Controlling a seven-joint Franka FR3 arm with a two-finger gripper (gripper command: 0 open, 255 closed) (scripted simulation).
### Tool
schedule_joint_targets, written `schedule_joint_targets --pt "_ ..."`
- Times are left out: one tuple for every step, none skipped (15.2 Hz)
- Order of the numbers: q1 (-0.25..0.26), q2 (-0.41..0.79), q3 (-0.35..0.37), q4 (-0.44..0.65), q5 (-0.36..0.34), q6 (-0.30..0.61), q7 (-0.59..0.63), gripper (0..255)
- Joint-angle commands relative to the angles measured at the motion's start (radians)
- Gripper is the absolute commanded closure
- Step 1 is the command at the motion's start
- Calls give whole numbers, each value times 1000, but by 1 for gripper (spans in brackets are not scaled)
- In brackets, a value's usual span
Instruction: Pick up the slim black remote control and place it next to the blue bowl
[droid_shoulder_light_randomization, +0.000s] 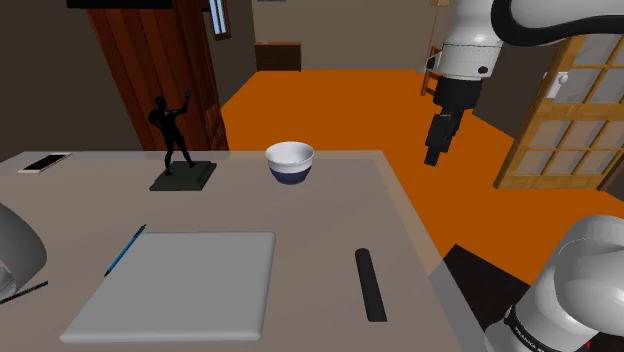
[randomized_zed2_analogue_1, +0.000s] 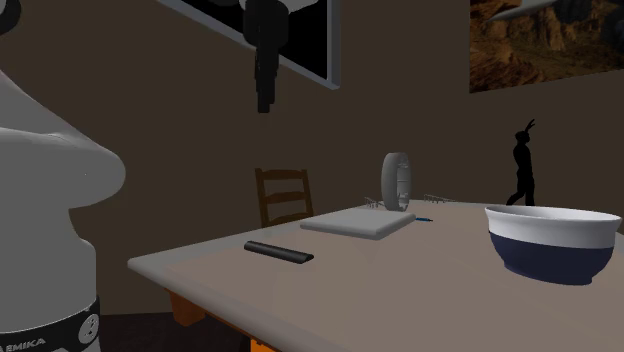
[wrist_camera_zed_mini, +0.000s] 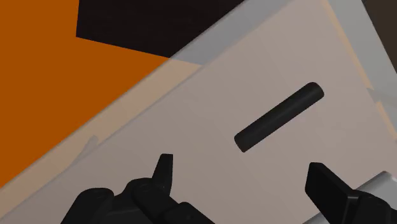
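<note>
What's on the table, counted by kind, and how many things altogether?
Remote: 1
Bowl: 1
Figurine: 1
Pen: 1
Grey slab: 1
Phone: 1
Round grey object: 1
Total: 7 that I can make out

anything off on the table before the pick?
Nothing stands out. The black remote lies flat on the table. The bowl and the figurine stand upright, and nothing is spilled. The gripper hangs open well above the table.
</note>
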Motion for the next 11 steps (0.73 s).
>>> schedule_joint_targets --pt "0 0 0 0 0 0 0 0" --pt "-6 -26 25 -43 11 29 47 0" --pt "-11 -50 51 -84 24 58 93 0" --pt "-16 -73 79 -123 37 86 140 0" --pt "-20 -93 107 -159 51 115 187 0" --pt "-24 -110 137 -194 66 144 234 0" --pt "-27 -126 168 -227 82 173 282 0" --pt "-30 -138 201 -257 98 202 329 0" --pt "-33 -148 235 -286 115 232 378 0" --pt "-35 -154 270 -312 133 262 426 0" --pt "-38 -157 306 -335 151 292 476 0"
